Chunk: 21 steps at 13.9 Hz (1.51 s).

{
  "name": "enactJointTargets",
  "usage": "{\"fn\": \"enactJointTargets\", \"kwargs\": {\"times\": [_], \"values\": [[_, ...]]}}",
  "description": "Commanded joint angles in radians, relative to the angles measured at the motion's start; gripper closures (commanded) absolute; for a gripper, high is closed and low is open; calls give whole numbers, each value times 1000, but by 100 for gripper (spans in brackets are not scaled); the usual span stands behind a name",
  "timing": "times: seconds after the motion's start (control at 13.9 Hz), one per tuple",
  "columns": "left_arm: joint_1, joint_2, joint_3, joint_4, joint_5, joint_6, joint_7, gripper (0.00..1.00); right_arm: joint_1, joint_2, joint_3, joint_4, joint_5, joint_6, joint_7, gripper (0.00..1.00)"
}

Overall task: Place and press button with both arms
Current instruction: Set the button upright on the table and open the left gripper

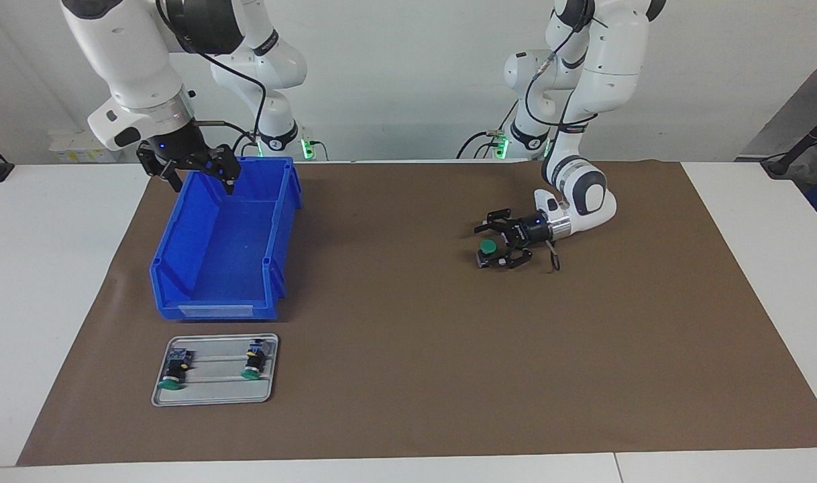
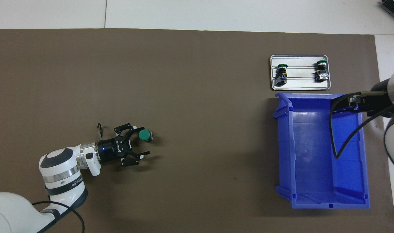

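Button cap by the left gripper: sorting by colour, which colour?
Green round cap; clearest in the overhead view.

table [image 1: 60,282]: white top, covered across its middle by a brown mat [image 1: 408,376]
on the mat: open blue plastic bin [image 1: 227,248] at the right arm's end; flat grey metal tray [image 1: 215,369] just beside it, farther from the robots; green-capped button [image 1: 487,252] standing toward the left arm's end

Colour-wise: the button [image 1: 487,249] is showing a green cap on a black body, sitting on a plain brown mat [image 1: 408,376] over a white bench [image 1: 46,282]. The bin [image 1: 227,248] is glowing bright blue, the tray [image 1: 215,397] is looking silver-grey, and the arms [image 1: 137,64] are gleaming glossy white.
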Motion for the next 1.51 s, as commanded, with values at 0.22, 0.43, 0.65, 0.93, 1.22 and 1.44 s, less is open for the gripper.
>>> {"fn": "enactJointTargets", "kwargs": {"times": [0.22,0.43,0.65,0.93,1.22,1.44], "values": [[151,-8,-6,12,135,-10,17,7,0,3,0,5,13,-10,11,0],[205,-15,-6,38,136,-9,-12,19,0,3,0,5,13,-10,11,0],[246,-46,-6,88,136,-7,-174,23,0,3,0,5,13,-10,11,0],[242,-55,-6,249,139,-7,-501,29,0,3,0,5,13,-10,11,0],[226,-83,-10,441,413,19,-971,29,0,3,0,5,13,-10,11,0],[177,-138,-15,576,712,21,-1340,30,0,3,1,5,13,-10,11,0]]}}
